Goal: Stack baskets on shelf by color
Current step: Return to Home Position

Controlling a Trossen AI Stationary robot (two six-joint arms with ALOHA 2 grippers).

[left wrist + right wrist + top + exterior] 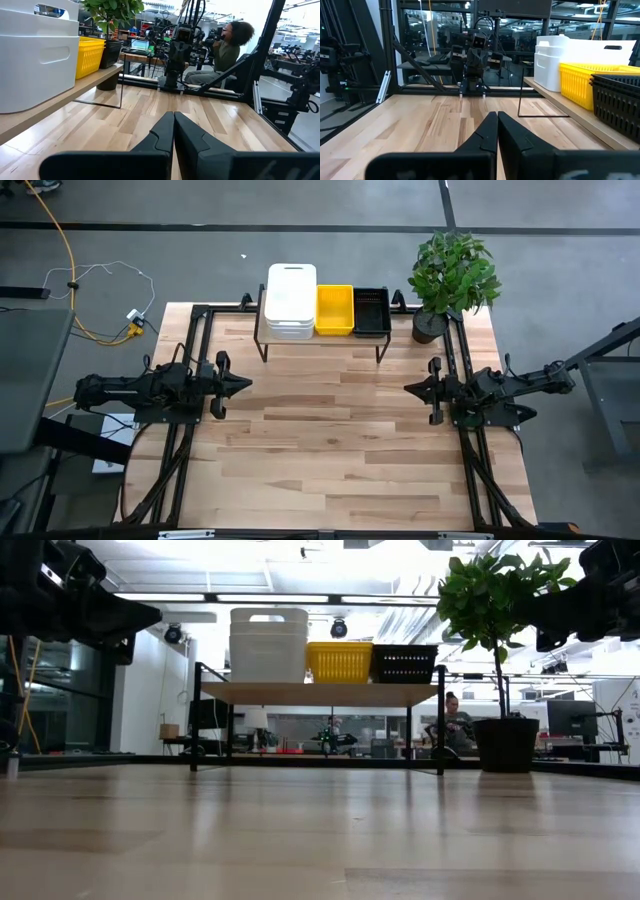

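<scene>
Two arms to park, nothing else pending by the look of it.

Starting with the large pale wooden tabletop [330, 450]: seeing no basket anywhere on its bare boards.

Moving to the low light-wood shelf [320, 693] on thin black metal legs, standing at the table's far edge. Finding three colours on it, side by side:
- stacked solid white plastic baskets [291, 300] at the left end, reaching further back than the others
- the smaller yellow grid-walled basket [334, 310] in the middle
- the black grid-walled basket [371, 311] at the right end

Unable to count nested yellow or black layers from here.

Noting the leafy green potted plant [452, 272] just beside the shelf's right end, on the right arm's side.

Placing the left gripper [238, 385] near the table's left edge and the right gripper [412, 388] near its right edge. Seeing both pointing inward across the boards, well apart from the shelf.

Reading the claws from the wrist views:
- left fingers [160, 135] pressed flat together, gripping nothing
- right fingers [487, 135] likewise pinched closed and empty

Judging the homing step:
- easing each arm to rest slowly
- avoiding any swing toward the shelf legs
- giving the plant's leaves room on the right side
- holding both claws closed
- finishing with both arms mirrored and clear of the middle
</scene>
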